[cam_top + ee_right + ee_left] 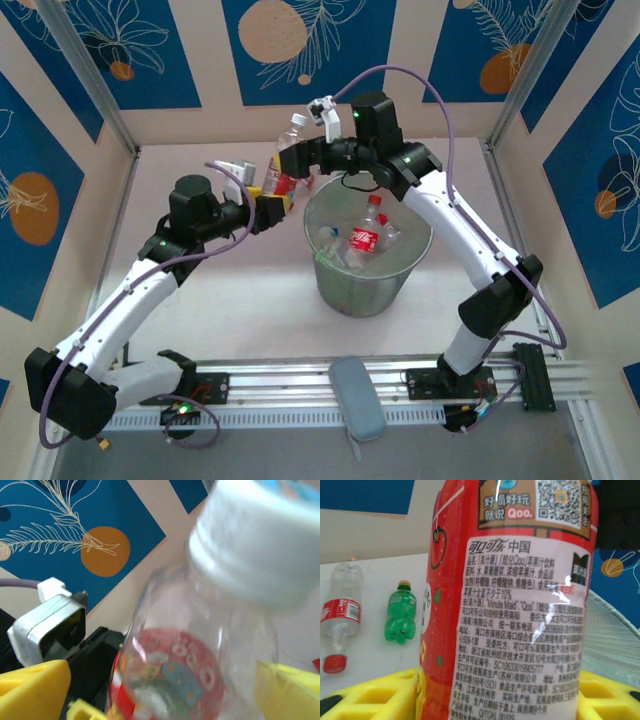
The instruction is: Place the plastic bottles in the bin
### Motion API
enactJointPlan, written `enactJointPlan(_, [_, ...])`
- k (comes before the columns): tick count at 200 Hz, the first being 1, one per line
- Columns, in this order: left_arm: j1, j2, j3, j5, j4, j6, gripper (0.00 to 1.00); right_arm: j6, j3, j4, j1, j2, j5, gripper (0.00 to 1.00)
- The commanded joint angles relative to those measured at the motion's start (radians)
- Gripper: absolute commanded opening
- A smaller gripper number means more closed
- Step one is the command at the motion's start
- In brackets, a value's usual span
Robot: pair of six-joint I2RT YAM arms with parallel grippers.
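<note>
- The left hand (272,205) is clenched on the lower body of a red-labelled bottle (520,605). It holds the bottle upright, off the counter (250,300), just left of the far rim of the bin (365,290).
- The grip sits low on the label, which leaves the clear shoulder and white cap free above it.
- The right hand (298,158) reaches in from the right at that free upper part. In its wrist view the yellow fingers (32,687) stand on either side of the bottle, and a gap shows on the left side. I judge this hand released, straddling the bottle and not gripping it.
- With both hands on one bottle, this looks like a handover. The right arm arcs over the bin, so it is probably better placed to drop the bottle in.
- Several bottles (365,238) already lie in the bin, one with a red label facing up.
- Two more wait on the counter to the left: a green bottle (400,619) with a yellow cap, and beside it a clear bottle (337,615) with a red cap.
- The risk is timing. If the left hand lets go before the right has closed, the bottle could fall outside the rim.
</note>
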Motion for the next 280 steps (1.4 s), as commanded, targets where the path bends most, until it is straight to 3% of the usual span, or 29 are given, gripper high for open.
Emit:
enactJointPlan(1, [-0.017, -0.029, -0.006, 0.037, 0.031, 0.02, 0.42, 0.021, 0.012, 0.077, 0.009, 0.008, -0.026, 0.84])
enactJointPlan(24, [-0.02, -0.041, -0.009, 0.032, 0.022, 0.032, 0.41, 0.02, 0.019, 0.078, 0.009, 0.018, -0.03, 0.67])
enactJointPlan(80, [-0.02, -0.058, -0.012, 0.034, 0.032, 0.027, 0.45, 0.019, 0.04, 0.06, 0.012, 0.024, -0.027, 0.53])
enactJointPlan(112, [-0.019, -0.086, -0.031, 0.016, 0.063, 0.011, 0.64, 0.006, 0.066, 0.035, 0.013, 0.025, -0.016, 0.5])
enactJointPlan(152, [-0.019, -0.103, -0.058, 0.021, 0.144, -0.041, 1.0, -0.01, 0.109, 0.017, 0.012, 0.027, 0.006, 0.47])
enactJointPlan(201, [-0.02, -0.116, -0.058, 0.044, 0.166, -0.072, 0.97, -0.103, 0.197, -0.082, -0.046, -0.038, 0.102, 0.46])
enactJointPlan(244, [-0.113, -0.017, 0.085, -0.156, -0.066, 0.005, 0.85, -0.131, 0.189, -0.258, -0.198, -0.155, 0.132, 0.46])
enactJointPlan(280, [-0.169, 0.108, 0.167, -0.22, -0.105, 0.025, 0.81, -0.172, 0.103, -0.428, -0.226, -0.244, 0.208, 0.45])
